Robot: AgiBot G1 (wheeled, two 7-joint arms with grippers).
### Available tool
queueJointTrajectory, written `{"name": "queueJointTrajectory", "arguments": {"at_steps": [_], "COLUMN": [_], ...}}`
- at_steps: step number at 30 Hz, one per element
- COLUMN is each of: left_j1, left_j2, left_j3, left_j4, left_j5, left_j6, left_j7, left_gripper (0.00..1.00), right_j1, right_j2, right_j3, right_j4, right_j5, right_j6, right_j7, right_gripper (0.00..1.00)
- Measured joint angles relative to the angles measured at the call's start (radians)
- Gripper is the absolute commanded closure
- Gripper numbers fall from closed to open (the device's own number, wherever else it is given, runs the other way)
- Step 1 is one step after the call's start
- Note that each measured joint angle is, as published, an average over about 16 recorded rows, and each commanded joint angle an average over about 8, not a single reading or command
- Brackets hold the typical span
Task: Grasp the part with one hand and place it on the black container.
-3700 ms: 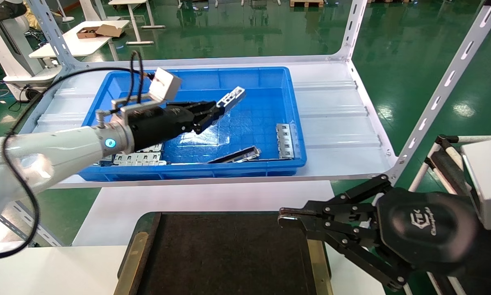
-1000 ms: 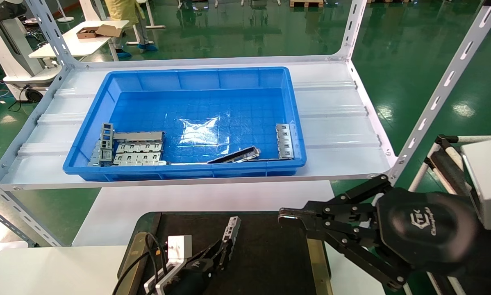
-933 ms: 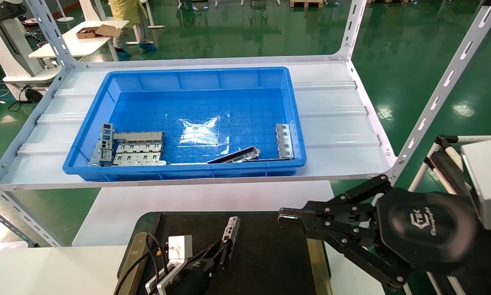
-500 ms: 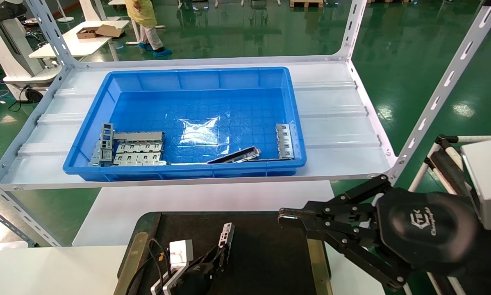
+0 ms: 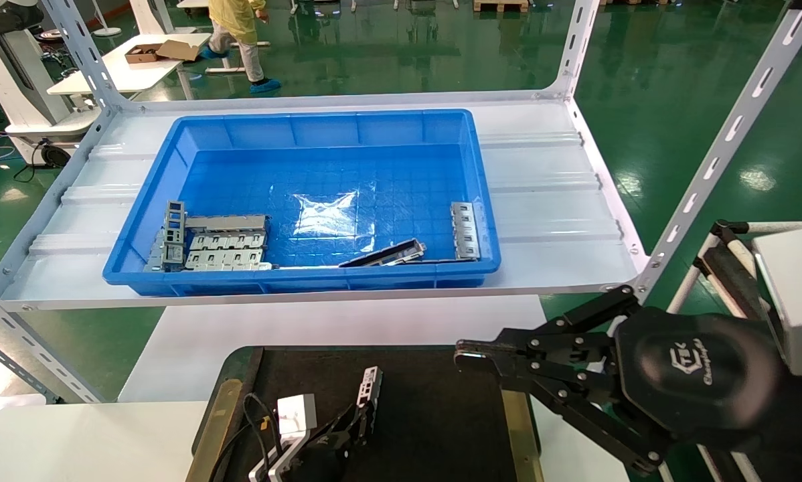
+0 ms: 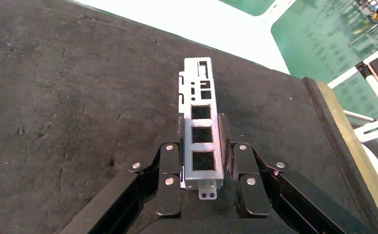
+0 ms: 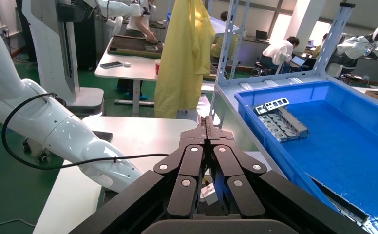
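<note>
While my left gripper (image 6: 202, 165) is clamping its fingers (image 6: 169, 168) on the near end of the part (image 6: 199, 131), I am judging it light, stiff and slick, best pinched across its narrow sides. It is hanging low over the black container (image 5: 441, 415), lower than half a second ago. My right gripper (image 5: 471, 355) is idling at the right, fingers pressed together.

Black linked-finger pincer (image 5: 471, 355), silver screws, embossed logo, white wrist module.
</note>
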Motion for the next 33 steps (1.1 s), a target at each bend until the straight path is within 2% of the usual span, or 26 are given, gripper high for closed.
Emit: {"name": "queueJointTrajectory", "arguments": {"at_steps": [10,17,23,33], "left_j1": [-0.009,-0.019,-0.037,-0.093], "left_j2": [-0.01,-0.051,-0.132,-0.327], "left_j3": [0.036,0.065,0.103,0.194], "left_j4": [-0.014,-0.053,-0.107,-0.235], "left_j5": [-0.056,-0.092,-0.119,-0.146], "left_j6": [-0.015,-0.012,0.034,0.192], "left_j7": [0.003,0.011,0.012,-0.03], "left_gripper": [0.0,0.0,0.0,0.0], "right_j1": [0.0,0.0,0.0,0.0], "right_j2": [0.0,0.0,0.001,0.001], "right_j3": [-0.001,-0.001,-0.001,-0.002], "right_j4": [0.0,0.0,0.0,0.0], "right_j5": [0.0,0.001,0.001,0.001], "right_j6": [0.0,0.0,0.001,0.001], "right_j7": [0.0,0.0,-0.001,-0.001], "right_gripper": [0.0,0.0,0.0,0.0]}}
